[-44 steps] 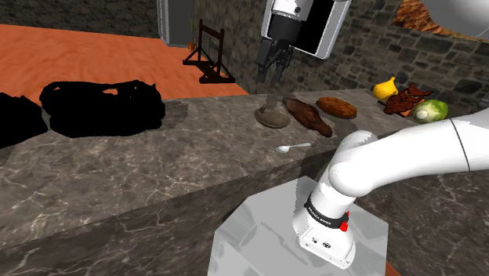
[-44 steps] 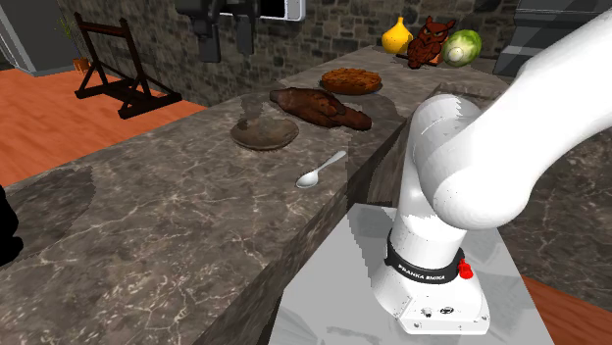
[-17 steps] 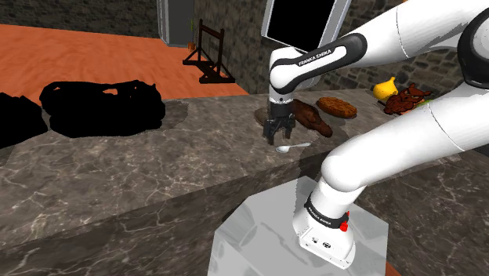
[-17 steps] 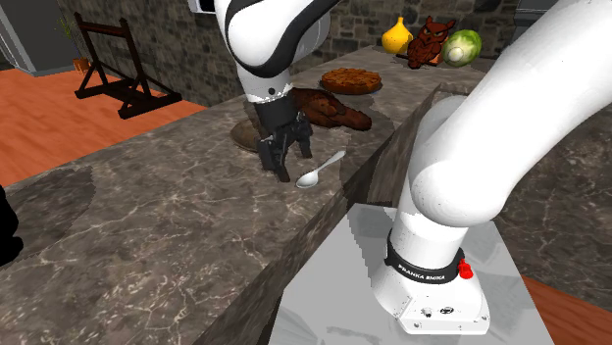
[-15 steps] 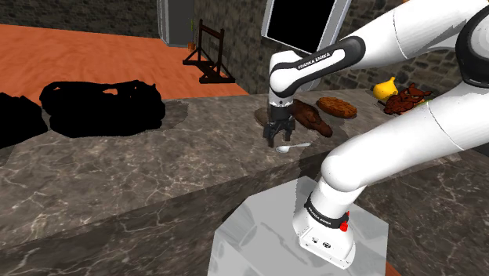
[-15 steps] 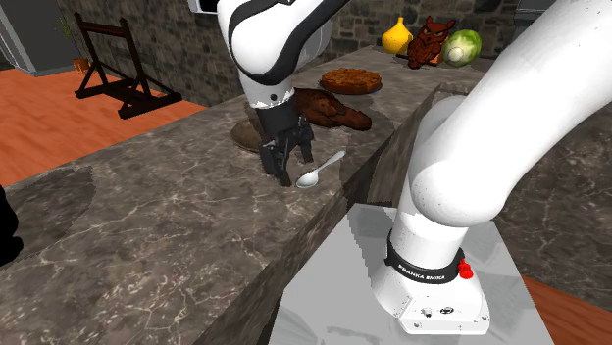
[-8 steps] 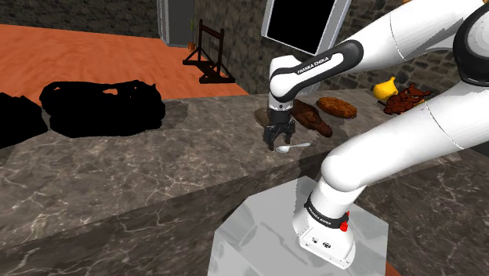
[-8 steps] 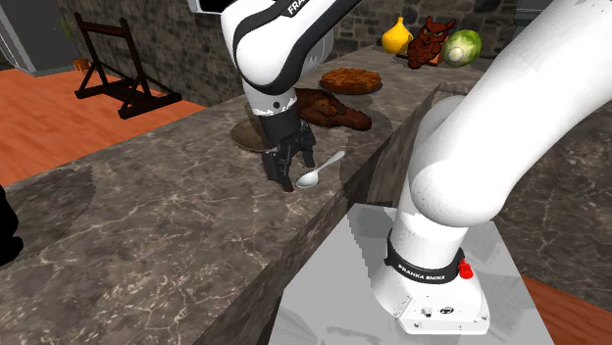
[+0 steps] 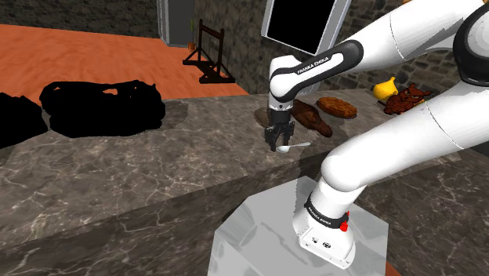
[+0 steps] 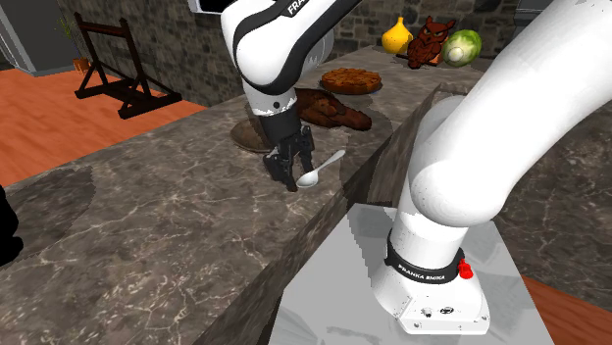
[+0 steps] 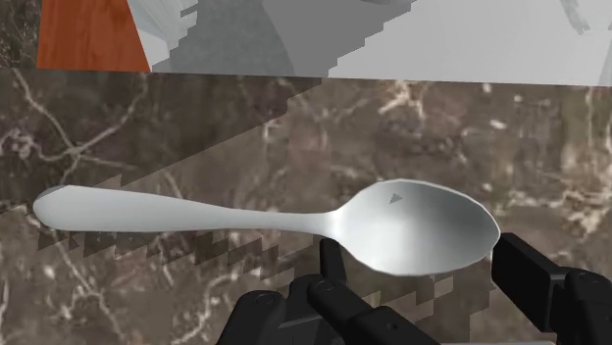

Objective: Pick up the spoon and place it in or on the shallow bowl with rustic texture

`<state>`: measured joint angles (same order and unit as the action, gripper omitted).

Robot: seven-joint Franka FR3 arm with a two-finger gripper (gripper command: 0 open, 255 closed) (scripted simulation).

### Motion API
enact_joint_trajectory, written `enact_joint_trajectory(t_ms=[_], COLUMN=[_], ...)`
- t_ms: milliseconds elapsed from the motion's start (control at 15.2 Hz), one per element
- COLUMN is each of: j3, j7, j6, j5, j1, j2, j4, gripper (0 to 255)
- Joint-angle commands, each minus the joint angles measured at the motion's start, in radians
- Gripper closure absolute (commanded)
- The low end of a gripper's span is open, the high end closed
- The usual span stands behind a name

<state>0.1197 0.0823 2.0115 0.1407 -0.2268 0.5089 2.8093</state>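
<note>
Down has come the pincer (image 9: 278,144) from high over the bench (image 9: 157,161), and in the last half-second it has stayed in place and begun to close. The pincer is partly shut and holds nothing. In the wrist view one finger (image 11: 333,279) sits by the spoon's neck and the other just past the tip of its scoop end, straddling it. The spoon lies flat on the bench near the edge facing the stand (image 9: 266,235), its handle pointing away from the pincer. Just behind the arm sits the shallow brown bowl (image 10: 247,135), partly hidden, near the spoon but apart from it. Beyond that are a long brown lump (image 10: 333,110) and a round brown disc (image 10: 351,80).
</note>
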Motion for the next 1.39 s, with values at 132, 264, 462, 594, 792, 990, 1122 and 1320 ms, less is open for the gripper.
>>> enact_joint_trajectory(t_ms=[132,264,462,594,792,990,1122,1320], j3=[0.000,-0.001,-0.004,-0.007,-0.010,-0.013,-0.015,-0.018], j7=[0.000,-0.001,-0.003,-0.005,-0.008,-0.010,-0.012,-0.014], j6=[0.000,-0.018,-0.071,-0.106,-0.156,-0.205,-0.237,-0.284], j5=[0.000,-0.001,-0.004,-0.006,-0.010,-0.013,-0.015,-0.017], j1=[0.000,0.000,0.001,0.001,0.002,0.002,0.003,0.003], j2=[0.000,0.011,0.042,0.060,0.085,0.106,0.118,0.134], j4=[0.000,-0.007,-0.029,-0.046,-0.072,-0.100,-0.119,-0.150], gripper=[255,255,255,255,255,255,255,255])
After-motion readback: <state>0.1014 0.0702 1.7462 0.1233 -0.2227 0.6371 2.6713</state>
